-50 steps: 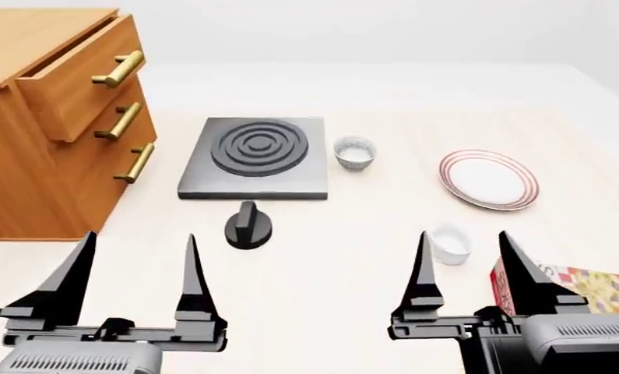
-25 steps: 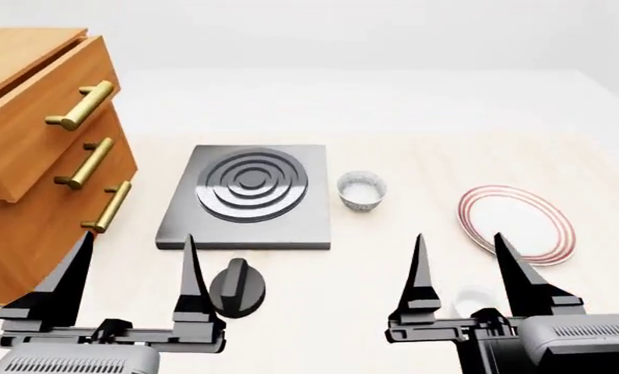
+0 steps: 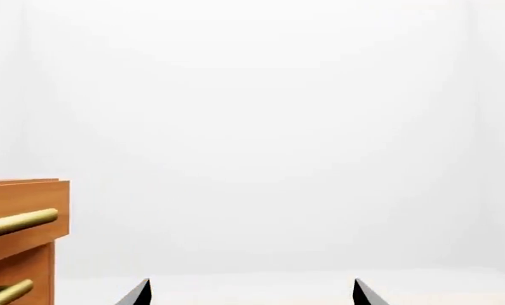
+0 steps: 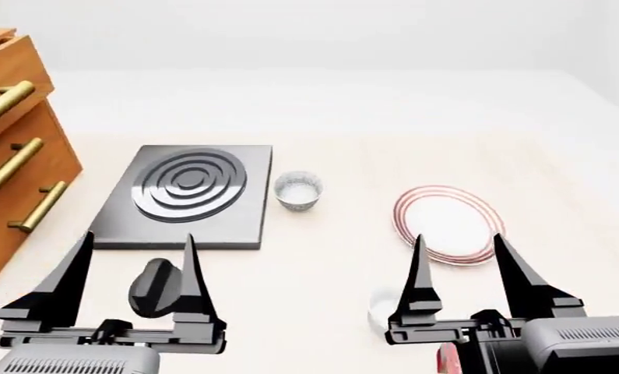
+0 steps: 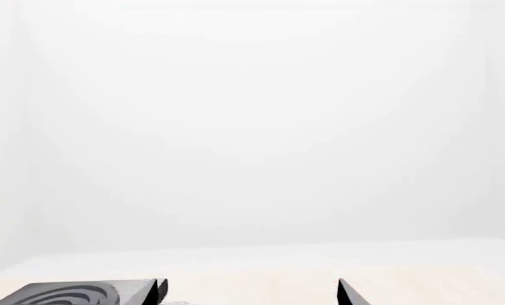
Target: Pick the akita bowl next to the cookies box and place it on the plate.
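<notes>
Just beside my right gripper's left finger (image 4: 421, 276), a small pale bowl (image 4: 382, 308) peeks out at the lower right of the head view; it is the akita bowl lying nearest the cookies box (image 4: 448, 361), of which only a red sliver shows at the bottom edge. The plate (image 4: 449, 222), white with red rings, lies beyond my right gripper (image 4: 458, 236). That gripper is open and empty above the table. My left gripper (image 4: 138, 235) is open and empty too. In the wrist views, the left gripper (image 3: 250, 283) and right gripper (image 5: 250, 283) show only fingertips.
A dark stove plate (image 4: 190, 195) (image 5: 74, 294) lies centre left, with a black knob (image 4: 156, 284) in front of it. A second speckled bowl (image 4: 297, 191) stands to its right. The wooden drawer unit (image 4: 13, 156) (image 3: 19, 241) with brass handles stands at the left edge.
The head view has shifted: the drawers, stove, bowls and plate slid left and down in the picture. The cookies box dropped almost out of view. Both grippers stay open.
</notes>
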